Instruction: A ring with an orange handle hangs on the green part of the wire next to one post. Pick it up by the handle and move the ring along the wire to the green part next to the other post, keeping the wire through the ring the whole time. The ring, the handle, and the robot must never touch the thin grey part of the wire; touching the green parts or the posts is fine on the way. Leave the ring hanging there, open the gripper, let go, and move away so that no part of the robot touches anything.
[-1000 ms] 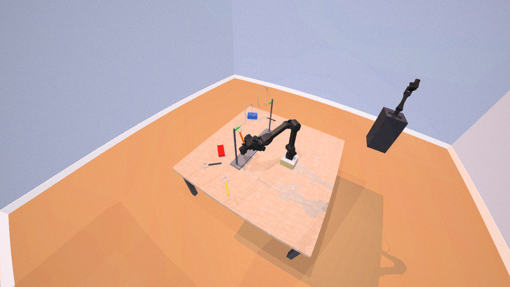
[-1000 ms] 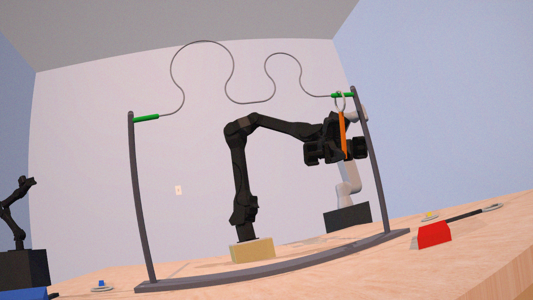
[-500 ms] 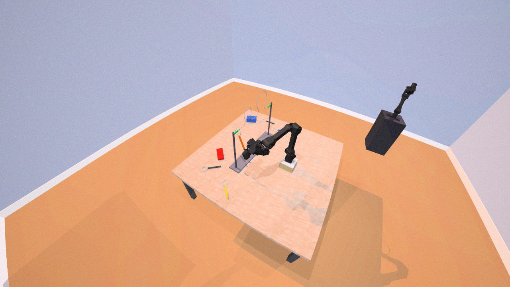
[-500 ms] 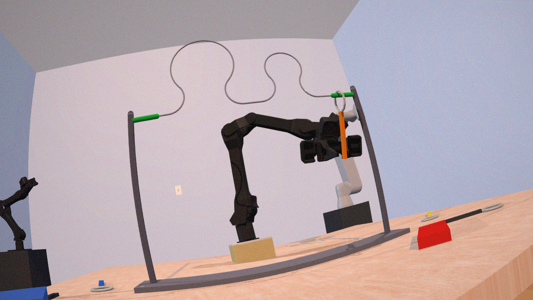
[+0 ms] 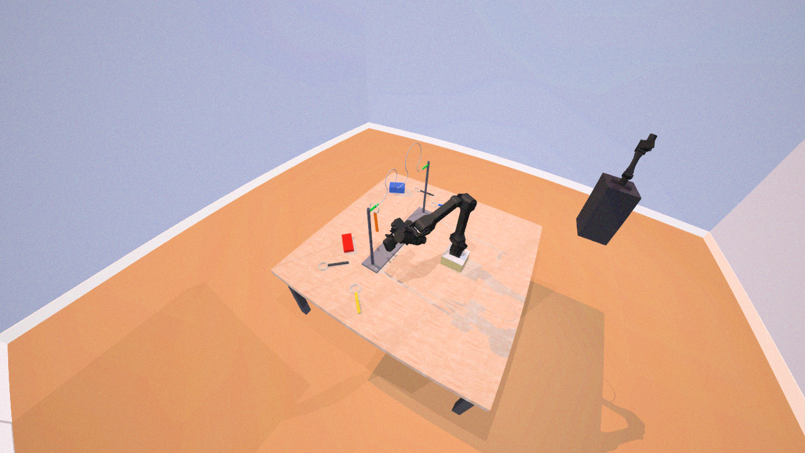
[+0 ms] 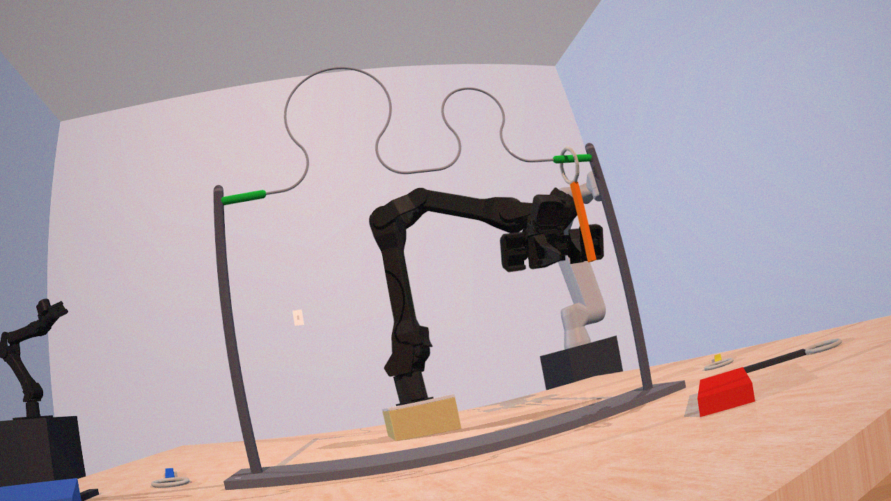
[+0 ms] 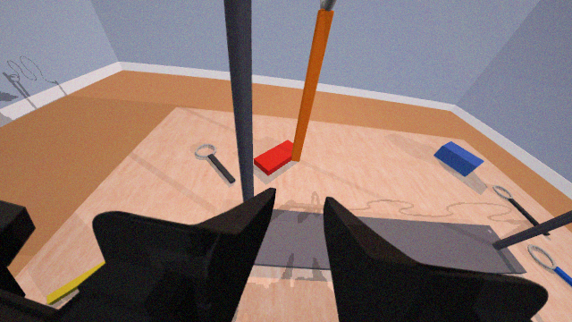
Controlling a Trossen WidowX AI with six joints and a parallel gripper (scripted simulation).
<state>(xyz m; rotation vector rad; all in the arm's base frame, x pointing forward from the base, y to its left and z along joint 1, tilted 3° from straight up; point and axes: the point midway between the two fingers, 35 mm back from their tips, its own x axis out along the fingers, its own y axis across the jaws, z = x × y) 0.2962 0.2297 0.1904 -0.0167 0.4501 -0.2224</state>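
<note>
The gripper (image 7: 297, 203) has its jaws spread apart with nothing between them. The orange handle (image 7: 309, 85) hangs free ahead of the jaws, well clear of both fingertips, tilted slightly. Its ring (image 6: 569, 165) sits over the green part of the wire (image 6: 573, 158) just beside the dark post (image 6: 617, 261); in the wrist view that post stands ahead of the jaw on that view's left. A red block (image 7: 274, 156) lies on the table (image 7: 357, 174) beyond the jaws, behind the handle's lower end. The grey base plate (image 7: 402, 243) spreads below the jaws.
</note>
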